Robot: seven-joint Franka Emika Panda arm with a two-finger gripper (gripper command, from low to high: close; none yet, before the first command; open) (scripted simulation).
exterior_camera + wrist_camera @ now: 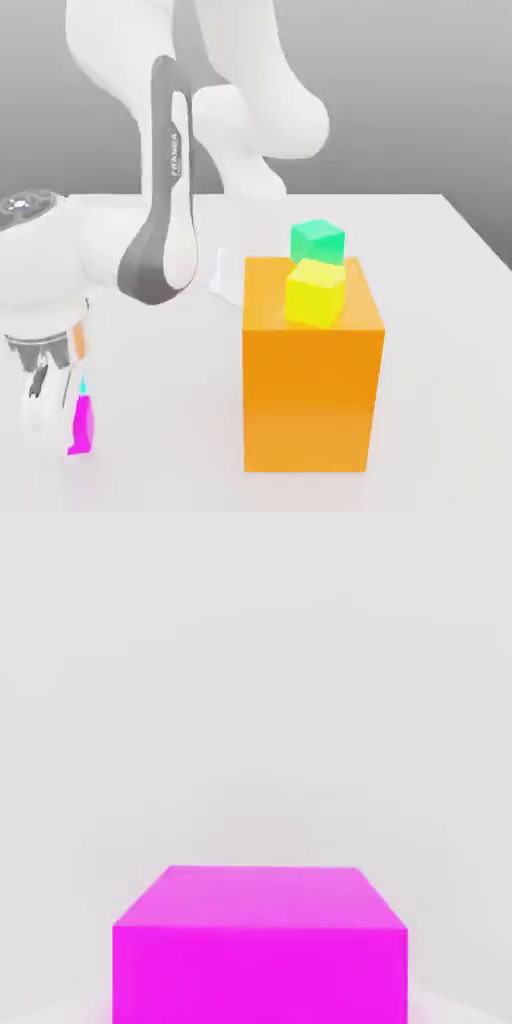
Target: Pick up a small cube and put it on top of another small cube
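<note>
Magenta cube sits in the pincer (cyan sliver behind).

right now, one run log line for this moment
phase: grasp | gripper: shut on magenta cube | cube on table | stacking: not yet

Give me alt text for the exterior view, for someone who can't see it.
A white robot arm reaches down at the exterior view's left, its gripper shut on a small magenta cube at the white table. At the centre stands a big orange block with a yellow cube on top, and a green cube shows behind that.
</note>
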